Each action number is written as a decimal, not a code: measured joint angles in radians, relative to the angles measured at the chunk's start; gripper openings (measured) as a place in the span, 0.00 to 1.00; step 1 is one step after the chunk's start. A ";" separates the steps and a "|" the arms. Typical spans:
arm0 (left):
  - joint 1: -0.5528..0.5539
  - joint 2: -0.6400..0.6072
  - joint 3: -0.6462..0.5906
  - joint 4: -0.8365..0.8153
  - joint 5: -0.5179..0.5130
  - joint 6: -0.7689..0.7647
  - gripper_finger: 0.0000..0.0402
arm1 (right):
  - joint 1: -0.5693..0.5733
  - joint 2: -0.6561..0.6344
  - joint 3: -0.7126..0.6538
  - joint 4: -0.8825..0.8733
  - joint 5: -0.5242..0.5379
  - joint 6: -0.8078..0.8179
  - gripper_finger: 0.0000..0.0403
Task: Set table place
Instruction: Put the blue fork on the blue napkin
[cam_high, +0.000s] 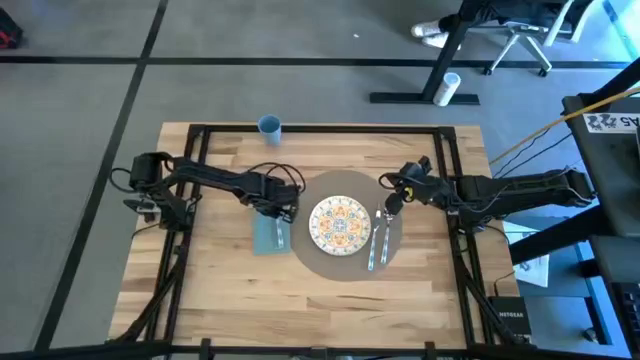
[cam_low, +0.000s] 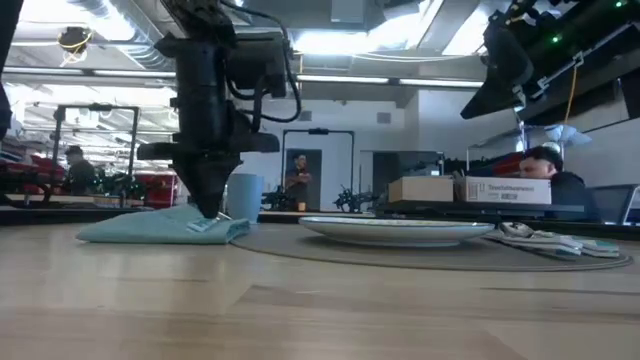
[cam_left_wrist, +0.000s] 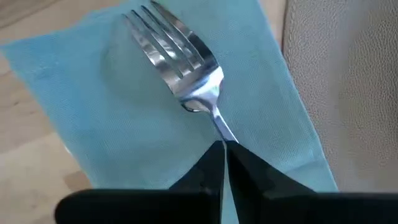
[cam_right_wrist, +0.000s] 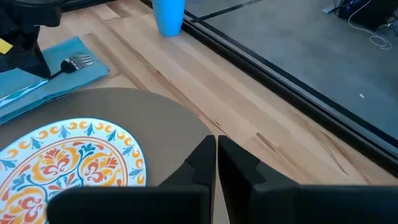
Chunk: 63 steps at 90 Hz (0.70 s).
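A: Where is the fork (cam_left_wrist: 180, 68) held?

B: By its handle, in the left gripper (cam_left_wrist: 222, 149), jaws closed on it, tines lying ahead over the napkin (cam_high: 269, 235), just beside the mat (cam_high: 345, 262) on the table (cam_high: 220, 290).

A: And the right gripper (cam_right_wrist: 216, 144)?

B: Closed on nothing, raised over the mat's right edge.

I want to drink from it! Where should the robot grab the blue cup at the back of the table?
Probably around the middle of the small blue cup, coming level from the side, fingers either side of its wall. It stands upright and alone on the light-wood table, so nothing blocks a side approach.
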 joint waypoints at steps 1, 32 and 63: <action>0.000 0.000 0.000 0.000 0.003 -0.001 0.01 | 0.000 0.000 0.000 0.000 0.000 0.000 0.01; -0.025 0.000 0.000 0.010 0.094 -0.090 0.01 | 0.000 0.000 0.000 0.000 0.000 -0.001 0.01; -0.056 0.000 0.000 -0.021 0.093 0.100 0.01 | 0.000 0.000 0.000 0.000 0.000 -0.001 0.01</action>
